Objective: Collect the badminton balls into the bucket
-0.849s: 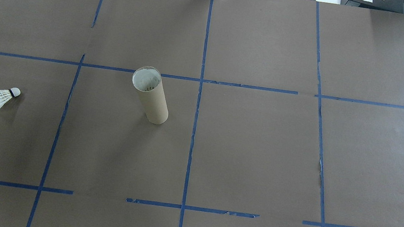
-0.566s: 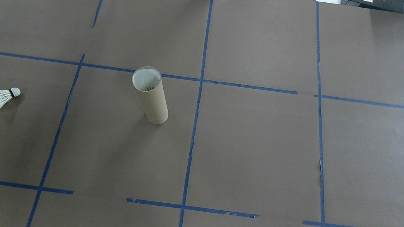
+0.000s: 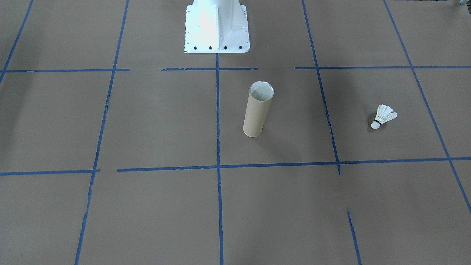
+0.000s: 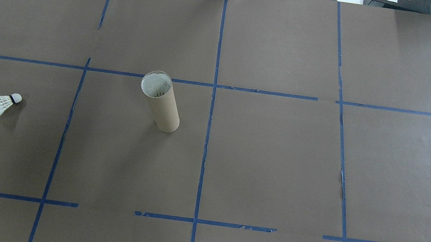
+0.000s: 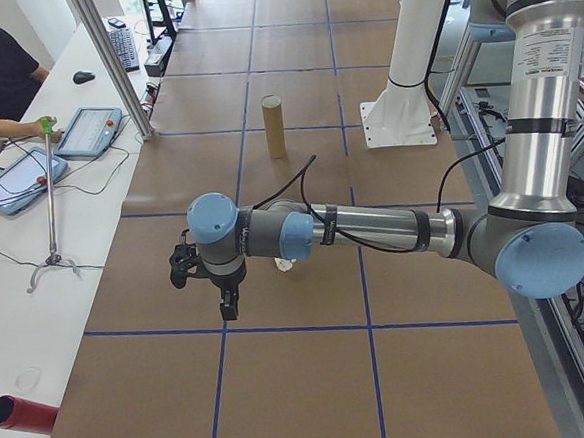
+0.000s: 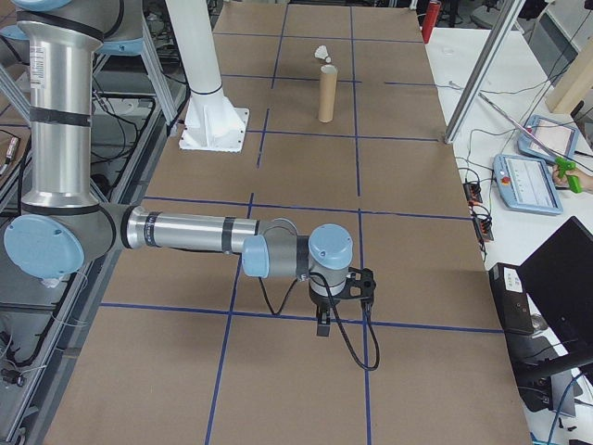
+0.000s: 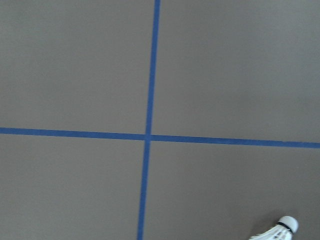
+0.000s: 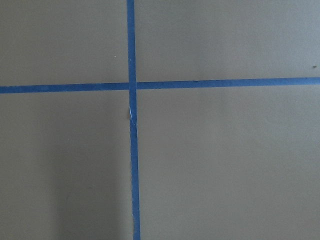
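Nothing had moved: the small white feather shuttlecock [image 4: 2, 103] lay well apart from the tall brown cardboard tube [image 4: 160, 101], uncollected. Left pincer [image 5: 204, 277] and right pincer [image 6: 341, 298] showed only in side views, so their openness couldn't be told; neither seemingly held anything.

Surface [image 4: 276, 166]: covered in brown paper, marked into a grid by blue tape lines [image 4: 210, 116]. Tube [image 4: 160, 103] stands upright near centre, open end up, just left of the central line in the overhead view. Shuttlecock [image 4: 0, 103] lies on its side, well apart from the tube. White base plate [image 3: 217, 27] sits at the robot's edge.
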Controlling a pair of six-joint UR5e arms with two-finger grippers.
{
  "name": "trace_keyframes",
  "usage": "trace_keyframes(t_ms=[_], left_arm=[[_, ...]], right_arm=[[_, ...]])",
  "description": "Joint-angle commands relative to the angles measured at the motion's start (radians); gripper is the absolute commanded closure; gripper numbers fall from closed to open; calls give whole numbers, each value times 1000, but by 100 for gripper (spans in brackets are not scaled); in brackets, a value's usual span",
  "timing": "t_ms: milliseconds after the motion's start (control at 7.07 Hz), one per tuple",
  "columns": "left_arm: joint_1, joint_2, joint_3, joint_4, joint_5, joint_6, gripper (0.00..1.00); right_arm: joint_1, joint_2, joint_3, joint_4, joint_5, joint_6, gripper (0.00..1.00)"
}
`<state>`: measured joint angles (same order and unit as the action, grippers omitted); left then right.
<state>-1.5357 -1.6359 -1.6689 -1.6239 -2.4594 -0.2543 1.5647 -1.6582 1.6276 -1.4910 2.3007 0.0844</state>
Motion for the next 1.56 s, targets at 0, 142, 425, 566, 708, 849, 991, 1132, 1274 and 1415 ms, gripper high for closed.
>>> trace_keyframes(t_ms=[0,142,425,566,708,849,991,1132,1274,1415], left_arm=[[52,14,-25,-191,-53,-137,0],[64,15,-15,-250,-53,-129,0],[141,12,-21,-298,-46,-182,0],[160,21,-20,-398,-41,-364,0],[205,87,-15,-600,-27,-566,0],[239,146,-2,-790,24,-764,0],[265,221,20,-956,28,-895,0],[266,275,76,-1104,27,-948,0],[267,284,142,-1234,28,-1036,0],[285,285,190,-1330,54,-1115,0]], right_arm=[[0,0,0,0,0,0,0],[0,0,-2,0,0,0,0],[0,0,0,0,0,0,0],[0,0,-2,0,0,0,0],[0,0,0,0,0,0,0],[0,0,-2,0,0,0,0],[0,0,-2,0,0,0,0],[0,0,-2,0,0,0,0],[0,0,-2,0,0,0,0],[0,0,-2,0,0,0,0]])
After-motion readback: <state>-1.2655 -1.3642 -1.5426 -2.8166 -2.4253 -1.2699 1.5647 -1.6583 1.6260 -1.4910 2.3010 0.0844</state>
